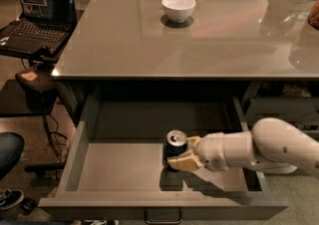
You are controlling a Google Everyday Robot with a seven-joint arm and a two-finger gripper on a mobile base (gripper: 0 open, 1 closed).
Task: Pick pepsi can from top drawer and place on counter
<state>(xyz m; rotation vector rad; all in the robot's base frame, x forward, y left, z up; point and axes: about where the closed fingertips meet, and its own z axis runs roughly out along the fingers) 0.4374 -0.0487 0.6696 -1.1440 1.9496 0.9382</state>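
Step 1 — grasp | gripper (pixel 181 152) in top drawer (pixel 114 171), jaws pinching pepsi can (pixel 175 141) | next — lift clear, onto counter (pixel 114 35)

In top drawer (pixel 119 174): pepsi can (pixel 174 145), gripper (pixel 180 153) apparently clasping it; bowl (pixel 178 7) on counter (pixel 124 35) behind.

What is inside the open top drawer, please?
Inside the top drawer stands the pepsi can, upright, with the gripper closed on its sides. The visible floor is bare; the arm covers the right part.
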